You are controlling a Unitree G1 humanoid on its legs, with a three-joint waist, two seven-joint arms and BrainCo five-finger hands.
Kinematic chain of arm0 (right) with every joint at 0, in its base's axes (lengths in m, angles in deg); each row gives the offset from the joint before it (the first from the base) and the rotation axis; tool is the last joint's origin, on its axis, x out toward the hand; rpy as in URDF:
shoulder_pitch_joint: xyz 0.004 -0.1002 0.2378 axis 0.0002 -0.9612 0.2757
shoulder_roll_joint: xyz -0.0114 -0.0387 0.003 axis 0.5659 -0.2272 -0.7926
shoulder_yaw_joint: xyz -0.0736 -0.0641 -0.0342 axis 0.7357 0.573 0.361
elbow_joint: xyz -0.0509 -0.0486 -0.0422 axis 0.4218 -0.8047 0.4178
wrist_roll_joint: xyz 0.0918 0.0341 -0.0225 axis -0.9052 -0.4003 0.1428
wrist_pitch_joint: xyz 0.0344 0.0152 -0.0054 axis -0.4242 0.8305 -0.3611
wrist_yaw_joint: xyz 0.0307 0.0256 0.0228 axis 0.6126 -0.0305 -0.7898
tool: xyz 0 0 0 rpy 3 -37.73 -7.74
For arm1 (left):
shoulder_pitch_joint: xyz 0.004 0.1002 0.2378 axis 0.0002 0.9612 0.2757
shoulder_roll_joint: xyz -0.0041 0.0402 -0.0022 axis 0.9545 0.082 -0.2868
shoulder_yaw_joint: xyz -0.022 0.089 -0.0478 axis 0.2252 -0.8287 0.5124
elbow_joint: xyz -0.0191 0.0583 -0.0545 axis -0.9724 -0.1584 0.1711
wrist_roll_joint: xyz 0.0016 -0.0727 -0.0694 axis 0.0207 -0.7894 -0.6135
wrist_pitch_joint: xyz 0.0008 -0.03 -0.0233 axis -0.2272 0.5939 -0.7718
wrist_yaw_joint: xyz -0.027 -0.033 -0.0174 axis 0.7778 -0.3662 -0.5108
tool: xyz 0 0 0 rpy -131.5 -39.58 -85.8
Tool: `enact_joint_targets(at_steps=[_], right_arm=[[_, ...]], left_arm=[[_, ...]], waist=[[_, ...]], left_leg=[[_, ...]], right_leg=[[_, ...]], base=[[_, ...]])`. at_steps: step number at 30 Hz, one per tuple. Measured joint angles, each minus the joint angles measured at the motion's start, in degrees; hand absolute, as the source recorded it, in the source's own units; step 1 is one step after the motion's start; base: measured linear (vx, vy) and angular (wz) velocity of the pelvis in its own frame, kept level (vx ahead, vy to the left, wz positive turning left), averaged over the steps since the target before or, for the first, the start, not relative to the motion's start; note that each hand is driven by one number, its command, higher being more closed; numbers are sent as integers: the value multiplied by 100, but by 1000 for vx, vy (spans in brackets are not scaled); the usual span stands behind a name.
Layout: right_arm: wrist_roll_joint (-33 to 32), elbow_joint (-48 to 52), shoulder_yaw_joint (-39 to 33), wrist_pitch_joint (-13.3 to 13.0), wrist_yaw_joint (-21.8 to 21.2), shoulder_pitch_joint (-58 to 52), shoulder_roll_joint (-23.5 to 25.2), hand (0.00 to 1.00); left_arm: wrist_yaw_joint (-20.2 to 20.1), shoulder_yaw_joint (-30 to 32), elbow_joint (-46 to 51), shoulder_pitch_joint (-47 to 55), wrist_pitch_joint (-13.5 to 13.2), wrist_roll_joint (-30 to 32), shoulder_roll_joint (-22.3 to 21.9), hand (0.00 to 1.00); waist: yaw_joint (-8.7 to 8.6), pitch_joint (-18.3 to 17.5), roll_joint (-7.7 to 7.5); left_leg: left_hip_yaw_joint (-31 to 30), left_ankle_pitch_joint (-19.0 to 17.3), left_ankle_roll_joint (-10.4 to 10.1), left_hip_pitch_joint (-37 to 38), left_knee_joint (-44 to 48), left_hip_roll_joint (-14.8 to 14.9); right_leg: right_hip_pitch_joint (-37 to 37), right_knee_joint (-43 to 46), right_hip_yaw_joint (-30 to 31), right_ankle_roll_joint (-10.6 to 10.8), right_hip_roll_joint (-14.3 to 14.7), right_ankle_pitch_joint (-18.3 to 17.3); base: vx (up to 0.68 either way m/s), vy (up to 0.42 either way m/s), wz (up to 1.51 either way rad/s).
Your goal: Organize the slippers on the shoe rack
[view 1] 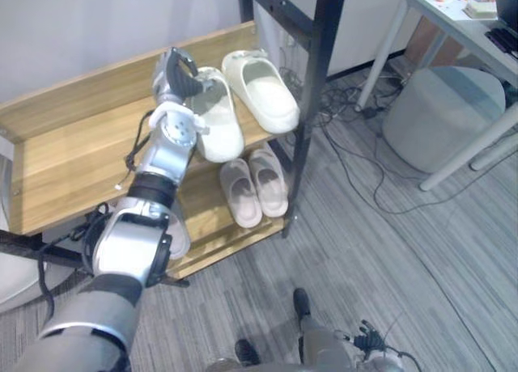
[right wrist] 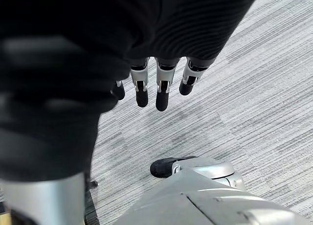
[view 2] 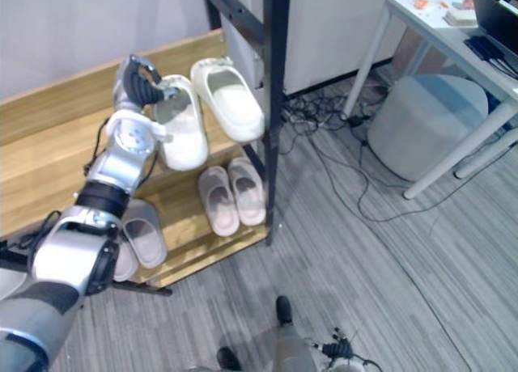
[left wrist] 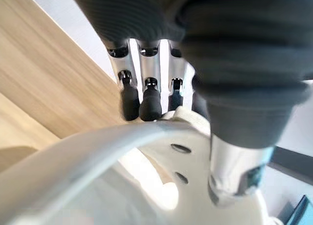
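– Looking at your left arm feed, what have you got hold of?
– I've got my left hand (view 1: 174, 74) on a white slipper (view 1: 217, 128), which sits on the upper shelf (view 1: 73, 137) of the shoe rack (view 1: 322, 57). In my left wrist view the dark fingertips (left wrist: 146, 105) curl over the rim at its heel end. The thumb comes down on the other side, so it's a pinch on that rim.
– How does the slipper look?
– It's a chunky closed-toe clog, off-white and smooth. It has a deep foot opening and small round vent holes in the upper near my thumb.
– Which way does it lie?
– From the head camera its long axis runs from about 11 o'clock to 5 o'clock. The heel is at 11, towards the wall and under my hand. The toe is at 5, reaching the shelf's front edge. It's sole down, as far as I can judge.
– Anything near it?
– A second white slipper (view 1: 263, 93) sits just beside it at 3 o'clock, roughly parallel, toe also at 5. On the lower shelf (view 2: 190, 251) a beige pair (view 1: 253, 190) lies beneath them. A grey pair (view 2: 142, 230) is at 9 o'clock from those.
– And the right hand?
– My right hand (right wrist: 163, 90) hangs over the grey carpet (right wrist: 244, 102), fingers loosely straight, gripping nothing.
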Motion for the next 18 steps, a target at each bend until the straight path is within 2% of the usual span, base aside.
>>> enact_joint_targets(at_steps=[7, 14, 18], right_arm=[[-22, -4, 1, -6, 23, 2, 11, 0], [-21, -24, 20, 21, 21, 17, -16, 0], [-22, -30, 30, 64, 17, 48, -23, 0]], left_arm=[[2, 1, 167, -28, -12, -13, -102, 0], [9, 8, 149, -12, -25, -123, -117, 0], [10, 8, 475, 165, -80, -343, -200, 0]], waist=[[-26, 11, -14], [-7, 21, 5], [-10, 31, 33]], left_leg=[[-124, -168, 86, -157, 346, 5], [-230, -144, 68, 69, 261, -3], [-393, -3, 39, 193, 25, -45]], right_leg=[[42, -1, -104, 14, -73, 10], [295, -27, -342, -66, -64, -46], [400, -38, -590, -113, -65, -82]], base=[[-5, 24, 8], [-5, -8, 9], [9, -28, 17]])
